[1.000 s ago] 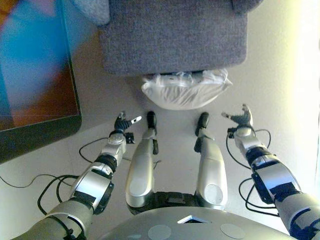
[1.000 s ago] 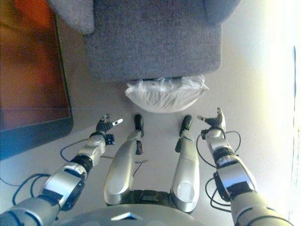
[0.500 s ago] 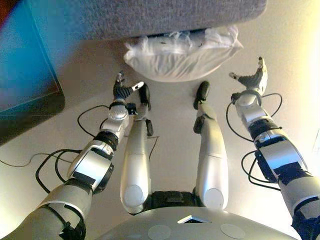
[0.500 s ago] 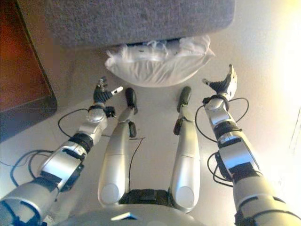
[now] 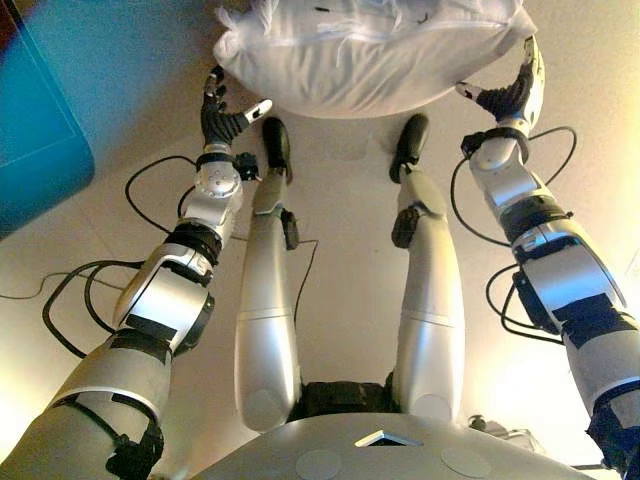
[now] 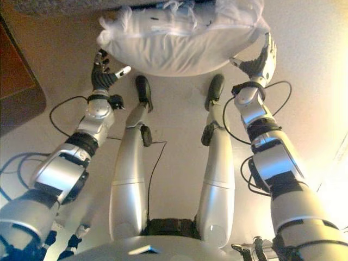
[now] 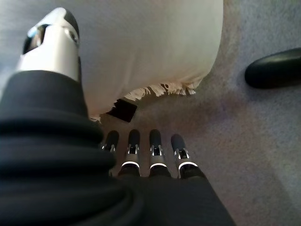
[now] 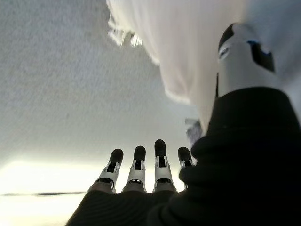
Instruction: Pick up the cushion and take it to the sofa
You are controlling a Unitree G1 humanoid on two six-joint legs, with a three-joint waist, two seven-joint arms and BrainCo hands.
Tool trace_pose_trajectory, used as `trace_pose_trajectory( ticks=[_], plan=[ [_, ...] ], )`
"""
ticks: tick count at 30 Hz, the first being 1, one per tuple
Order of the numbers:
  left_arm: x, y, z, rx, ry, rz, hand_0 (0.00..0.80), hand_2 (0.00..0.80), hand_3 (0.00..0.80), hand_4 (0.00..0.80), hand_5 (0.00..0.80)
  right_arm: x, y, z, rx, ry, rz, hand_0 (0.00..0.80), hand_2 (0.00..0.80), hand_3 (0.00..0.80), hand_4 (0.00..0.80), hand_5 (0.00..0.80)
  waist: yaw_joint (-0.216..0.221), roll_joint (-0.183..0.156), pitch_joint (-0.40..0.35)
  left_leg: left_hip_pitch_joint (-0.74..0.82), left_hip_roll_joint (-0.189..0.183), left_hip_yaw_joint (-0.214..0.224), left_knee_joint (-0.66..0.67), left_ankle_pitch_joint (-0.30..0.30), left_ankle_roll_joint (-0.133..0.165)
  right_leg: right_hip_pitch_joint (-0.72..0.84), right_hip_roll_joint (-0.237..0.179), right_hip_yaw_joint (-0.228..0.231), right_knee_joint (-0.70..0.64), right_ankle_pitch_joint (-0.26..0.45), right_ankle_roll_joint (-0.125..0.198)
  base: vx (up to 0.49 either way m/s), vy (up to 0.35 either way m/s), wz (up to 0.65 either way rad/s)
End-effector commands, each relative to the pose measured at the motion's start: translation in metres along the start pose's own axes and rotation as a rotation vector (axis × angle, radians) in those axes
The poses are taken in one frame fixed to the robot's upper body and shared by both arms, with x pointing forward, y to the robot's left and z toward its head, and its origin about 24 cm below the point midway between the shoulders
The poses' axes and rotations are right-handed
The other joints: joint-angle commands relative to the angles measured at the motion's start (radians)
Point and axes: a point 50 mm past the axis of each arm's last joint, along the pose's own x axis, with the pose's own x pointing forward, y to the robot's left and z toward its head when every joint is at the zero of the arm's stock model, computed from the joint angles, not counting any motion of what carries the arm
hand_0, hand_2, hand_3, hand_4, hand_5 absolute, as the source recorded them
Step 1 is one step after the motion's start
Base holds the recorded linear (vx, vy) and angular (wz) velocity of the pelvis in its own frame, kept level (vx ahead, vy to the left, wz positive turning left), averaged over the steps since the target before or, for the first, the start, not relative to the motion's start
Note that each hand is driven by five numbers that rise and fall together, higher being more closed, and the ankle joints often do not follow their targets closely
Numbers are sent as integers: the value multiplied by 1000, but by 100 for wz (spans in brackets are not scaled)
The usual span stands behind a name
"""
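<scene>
The white cushion [image 5: 370, 55] lies on the pale floor in front of me, its cover wrinkled along the far edge. My left hand [image 5: 220, 115] is open at the cushion's left end, fingers straight and thumb spread. My right hand [image 5: 512, 92] is open at its right end, palm turned toward it. In the left wrist view the cushion [image 7: 155, 42] sits just past my straight fingers [image 7: 141, 153]. In the right wrist view the cushion [image 8: 188, 47] lies beside the thumb, and the fingers [image 8: 141, 165] are straight. Neither hand holds anything. The grey sofa's lower edge [image 6: 60, 4] shows just behind the cushion.
A dark glossy panel [image 5: 30, 110] stands on the floor at the far left. Pale floor extends on the right.
The view has tipped down and forward, so the cushion now sits at the top. Both hands have reached forward to the cushion's two ends.
</scene>
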Motion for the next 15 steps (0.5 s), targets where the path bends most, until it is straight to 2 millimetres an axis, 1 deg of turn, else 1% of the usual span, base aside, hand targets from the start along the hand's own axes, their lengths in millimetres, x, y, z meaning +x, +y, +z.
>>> trace_pose_trajectory(
  ticks=[1, 2, 6, 9, 12, 15],
  plan=[
    [13, 31, 30, -19, -121, 103, 0, 0, 0, 0, 0, 11, -38, -3, 8, -114, 13, 0, 0, 0, 0, 0, -4, 18, -3, -80, -21, -61, 51, -70, 11, -27, 9, 26, 102, -102, 72, 0, 0, 0],
    [17, 35, 41, -3, -158, 102, 0, 0, 0, 0, 0, 13, -43, 3, 26, -148, 25, 0, 0, 0, 0, 0, -5, 13, -3, -93, -22, -65, 48, -69, 9, -39, 10, 24, 99, -100, 75, 0, 0, 0],
    [22, 37, 71, -8, -258, 77, 0, 0, 0, 0, 0, 20, -55, 32, 62, -278, 77, 0, 0, 0, 0, 0, -7, 11, -3, -135, -27, -69, 44, -67, 3, -81, 8, 20, 93, -97, 78, 7, -4, 3],
    [24, 38, 84, -2, -306, 48, 0, 0, 0, 0, 0, 23, -60, 46, 91, -335, 107, 0, 0, 0, 0, 0, -4, 19, -3, -163, -29, -68, 52, -69, -1, -113, 1, 21, 105, -99, 79, 0, 0, 0],
    [27, 33, 96, 4, -344, 2, 0, 0, 0, 0, 0, 28, -63, 64, 128, -392, 148, 0, 0, 0, 0, 0, 0, 28, -3, -191, -28, -64, 63, -72, -8, -142, -8, 22, 118, -104, 81, 8, 41, 4],
    [28, 31, 103, -2, -361, -30, 0, 0, 0, 0, 0, 30, -63, 76, 124, -435, 170, 0, 0, 0, 0, 0, 2, 35, -3, -213, -27, -60, 72, -72, -11, -167, -13, 26, 134, -106, 83, 4, 50, 6]
  ],
)
